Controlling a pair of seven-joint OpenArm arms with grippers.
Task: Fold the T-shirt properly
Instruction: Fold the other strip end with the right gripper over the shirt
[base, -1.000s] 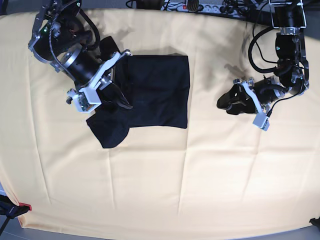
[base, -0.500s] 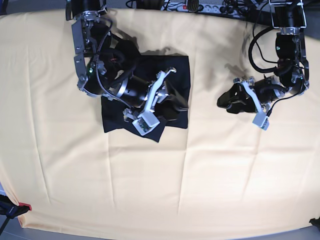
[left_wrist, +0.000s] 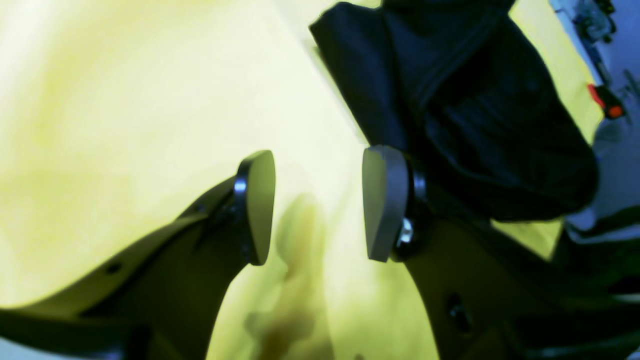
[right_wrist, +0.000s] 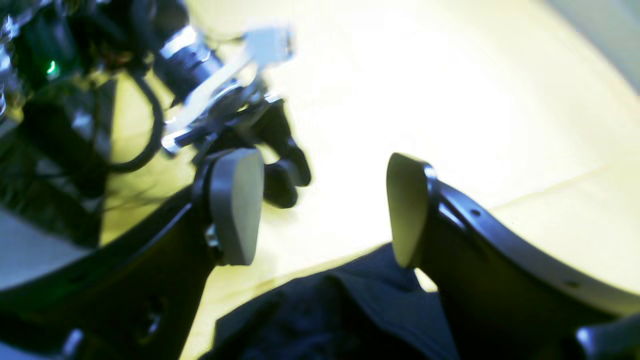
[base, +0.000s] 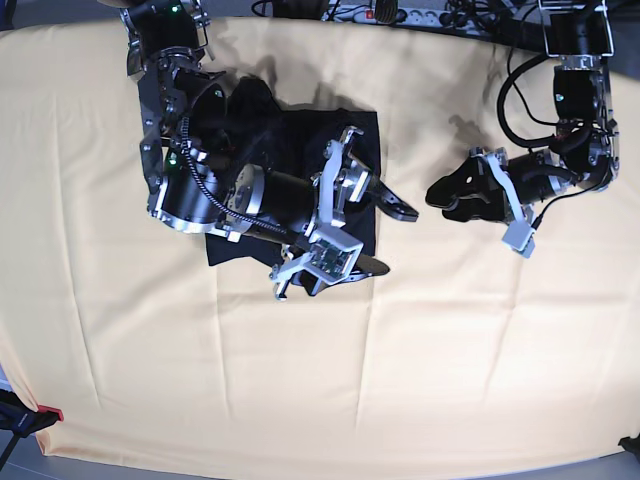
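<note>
Black T-shirt (base: 300, 150) folded flat at 11 o'clock on the yellow-covered desk (base: 200, 380), mostly under the right arm. Right gripper (base: 385, 240) past its 3 o'clock edge, jaws spread, empty. Left gripper (base: 445, 197) at 2 o'clock, jaws spread, nothing between

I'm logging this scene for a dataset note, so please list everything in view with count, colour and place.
T-shirt: one, black, partly folded, upper middle of the cloth, mostly under the right arm.
Cloth: one, pale yellow, creased, covers the table.
Power strip and cables: dark and white, beyond the far edge.
Red-tipped object: one, near left corner.
Right gripper: open, empty, over the T-shirt's right edge.
Left gripper: open, empty, above bare cloth right of the T-shirt.
</note>
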